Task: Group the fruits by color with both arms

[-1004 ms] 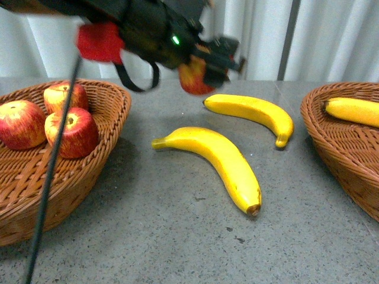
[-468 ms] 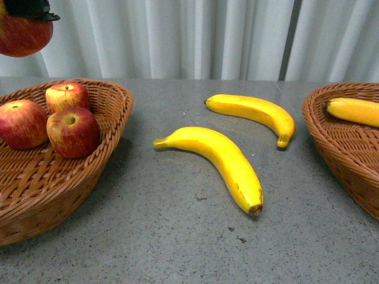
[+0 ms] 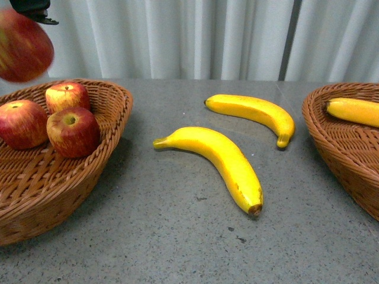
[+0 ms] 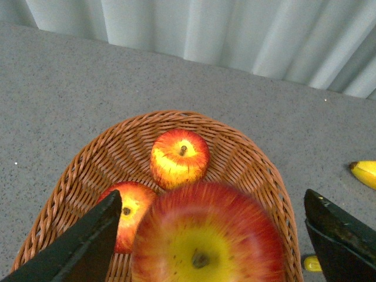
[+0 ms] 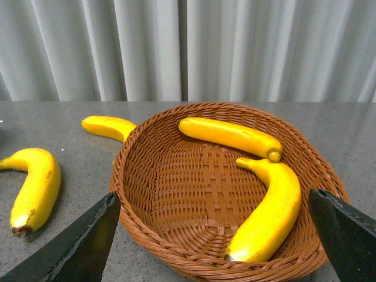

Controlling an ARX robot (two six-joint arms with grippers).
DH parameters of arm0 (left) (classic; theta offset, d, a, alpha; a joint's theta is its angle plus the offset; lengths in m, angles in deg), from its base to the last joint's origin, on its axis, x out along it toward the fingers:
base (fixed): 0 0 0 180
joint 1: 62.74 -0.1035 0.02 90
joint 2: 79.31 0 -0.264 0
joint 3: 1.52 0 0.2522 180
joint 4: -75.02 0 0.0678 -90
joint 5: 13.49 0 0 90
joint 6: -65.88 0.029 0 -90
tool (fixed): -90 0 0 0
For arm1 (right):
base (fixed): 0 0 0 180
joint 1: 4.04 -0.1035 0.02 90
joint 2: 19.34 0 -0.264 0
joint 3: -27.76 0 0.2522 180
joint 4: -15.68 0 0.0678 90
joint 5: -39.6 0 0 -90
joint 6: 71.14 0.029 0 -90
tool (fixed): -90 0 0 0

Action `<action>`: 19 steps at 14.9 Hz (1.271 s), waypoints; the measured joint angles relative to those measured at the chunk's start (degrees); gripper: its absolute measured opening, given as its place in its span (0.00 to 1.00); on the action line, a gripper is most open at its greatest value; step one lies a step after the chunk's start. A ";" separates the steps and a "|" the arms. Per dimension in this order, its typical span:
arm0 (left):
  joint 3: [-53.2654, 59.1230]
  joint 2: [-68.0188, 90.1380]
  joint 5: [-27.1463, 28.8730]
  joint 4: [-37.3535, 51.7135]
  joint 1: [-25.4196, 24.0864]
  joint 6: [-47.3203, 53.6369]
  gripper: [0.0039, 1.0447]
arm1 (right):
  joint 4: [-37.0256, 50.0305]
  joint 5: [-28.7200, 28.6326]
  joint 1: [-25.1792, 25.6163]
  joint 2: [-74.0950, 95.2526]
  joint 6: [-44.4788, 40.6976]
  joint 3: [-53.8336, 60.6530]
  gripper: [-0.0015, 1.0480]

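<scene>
While a blurred apple (image 3: 23, 46) hangs above the left basket (image 3: 115, 109), just under a black scrap of the left arm (image 3: 34, 8), the front view has three apples (image 3: 73, 131) sitting in that basket, a near banana (image 3: 219, 163) and a far banana (image 3: 254, 115) loose on the table (image 3: 177, 236), apart from either basket, and one banana (image 3: 355, 110) showing in the right basket (image 3: 331, 148); nothing of the grasping end shows here, so pincer state unreadable from this view. Left wrist view: left pincer (image 4: 211, 202) spread wide, blurred apple between the fingers (image 4: 76, 247), clear of one, near the other, contact there cannot tell; blur plus wide gap reads as released and dropping, my call only. Only two of the basket apples show, third likely hidden under the blurred one. Right wrist view: right pincer (image 5: 211, 200) spread apart, holding nothing, poised over the right basket, which holds two bananas (image 5: 267, 208), the second cut off in the front view; near banana and far banana lie outside the rim on the table. Progress: red side nearly done, no apple on the table in any view, fourth about to land; yellow side half done, two in, two left, probably for the right arm.
</scene>
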 joint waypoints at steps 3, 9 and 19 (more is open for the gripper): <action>1.88 -0.22 -3.23 11.17 -0.09 4.68 0.94 | 0.00 0.00 0.00 0.00 0.00 0.00 0.94; 14.34 -3.87 -7.28 34.12 -1.51 16.02 0.73 | -0.04 0.00 0.00 0.00 0.00 0.00 0.94; 49.42 -30.23 -15.37 42.93 -10.75 13.29 0.01 | 0.00 0.00 0.00 0.00 0.02 0.00 0.94</action>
